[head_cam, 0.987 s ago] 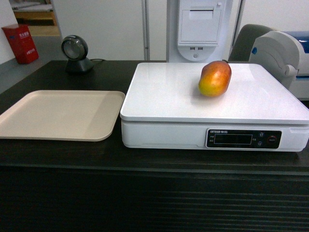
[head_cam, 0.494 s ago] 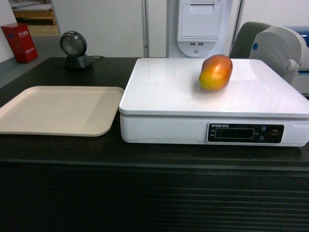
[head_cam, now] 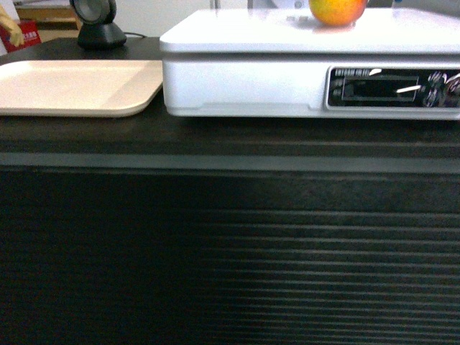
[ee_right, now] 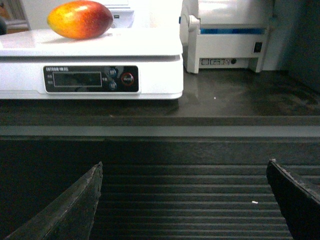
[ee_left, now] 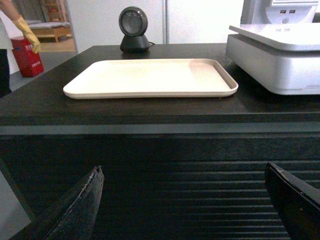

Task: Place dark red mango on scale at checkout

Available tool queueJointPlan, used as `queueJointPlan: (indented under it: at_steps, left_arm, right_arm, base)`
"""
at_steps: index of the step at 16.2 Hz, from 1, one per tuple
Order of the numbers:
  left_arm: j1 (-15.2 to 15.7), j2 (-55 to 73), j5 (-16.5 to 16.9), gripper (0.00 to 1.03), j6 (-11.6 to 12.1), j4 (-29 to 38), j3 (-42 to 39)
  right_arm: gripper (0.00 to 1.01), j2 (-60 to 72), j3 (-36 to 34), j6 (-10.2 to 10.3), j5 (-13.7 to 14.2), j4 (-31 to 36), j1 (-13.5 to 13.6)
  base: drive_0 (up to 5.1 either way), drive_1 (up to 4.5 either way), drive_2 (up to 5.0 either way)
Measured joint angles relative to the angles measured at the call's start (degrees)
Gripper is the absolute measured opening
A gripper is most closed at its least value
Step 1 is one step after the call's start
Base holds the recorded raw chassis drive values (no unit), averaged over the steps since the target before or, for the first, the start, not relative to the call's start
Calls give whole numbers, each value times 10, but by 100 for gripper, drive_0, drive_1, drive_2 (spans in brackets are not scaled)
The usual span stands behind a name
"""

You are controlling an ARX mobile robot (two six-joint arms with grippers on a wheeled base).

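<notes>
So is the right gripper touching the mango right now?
Apart. The right wrist view shows the right gripper open and low before the counter front, while the mango lies up on the scale.

Mango [ee_right: 80,19] on scale [ee_right: 90,60], tray [ee_left: 150,77] left

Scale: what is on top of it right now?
The yellow-orange and red mango lies alone on the scale, clear of both open grippers. The head view cuts off the mango's top, so that part stays unseen there.

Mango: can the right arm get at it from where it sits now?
Probably yes. The yellow-orange and red mango lies exposed on the scale with nothing over it. The right gripper is open and empty but sits low, facing the checkout front, so it would need to rise first.
</notes>
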Motion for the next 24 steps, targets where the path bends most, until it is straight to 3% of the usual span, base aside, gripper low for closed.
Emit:
queueJointPlan:
  at_steps: [24]
  left_arm:
    - [0,0,1,98,0,-2,0]
  right_arm:
    - [98,0,0,1,0,-1,0]
  base:
    - [0,0,0]
